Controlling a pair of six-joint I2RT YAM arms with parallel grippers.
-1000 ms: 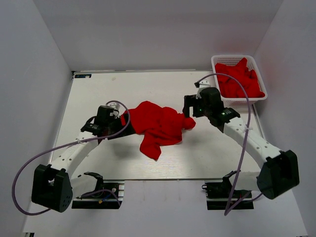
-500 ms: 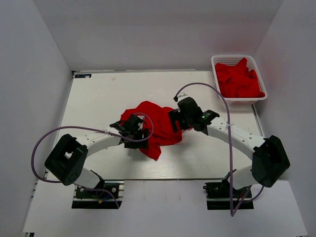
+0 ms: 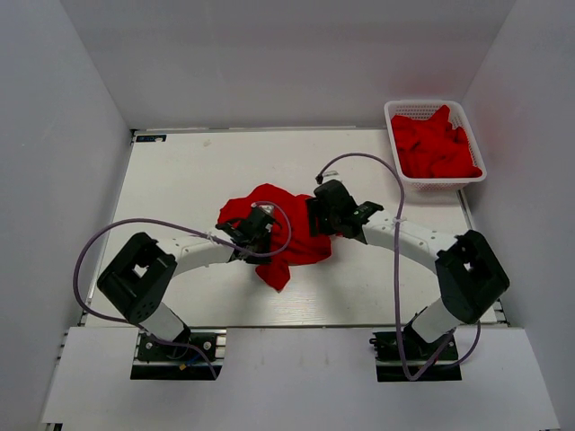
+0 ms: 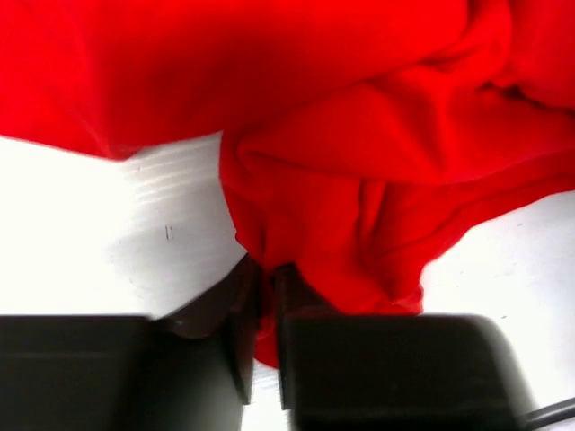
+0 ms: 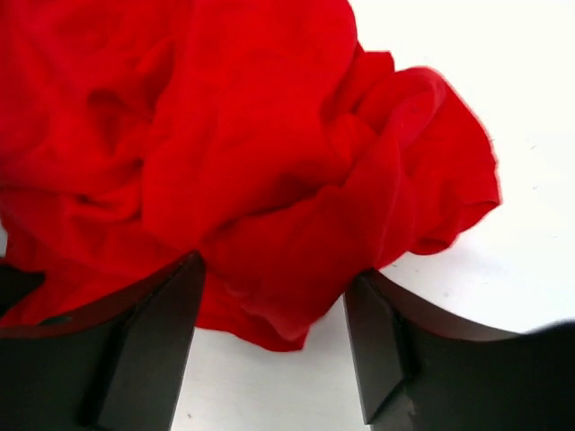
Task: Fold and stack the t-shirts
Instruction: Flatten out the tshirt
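Shirt pinched on the left, straddled on the right

One crumpled t-shirt [image 3: 286, 226] lies bunched in the middle of the tabletop [image 3: 180, 171], bright red, unfolded, with one lobe trailing toward the near edge. Both arms reach in from the near side and meet at it, one on each flank.

The left gripper [image 3: 260, 239] is at the shirt's left near side. In the left wrist view its fingers [image 4: 241, 310] stand almost together, only a thin slit between them, and a narrow fold of the red cloth [image 4: 359, 180] runs down into that slit, so it is pinching the shirt's edge. White tabletop shows to the left of and behind the fold.

The right gripper [image 3: 314, 218] is at the shirt's right side. In the right wrist view its fingers [image 5: 148, 346] stand wide apart, with a thick rumpled lobe of the shirt [image 5: 234, 153] lying between them. The cloth touches the left finger. Whether it touches the other one I cannot tell. It is not clamped.

A white basket [image 3: 393, 111] sits at the far right corner of the tabletop, well apart from both arms, holding a heap of t-shirts [image 3: 436, 148], also red and loose. How many are in it I cannot tell.
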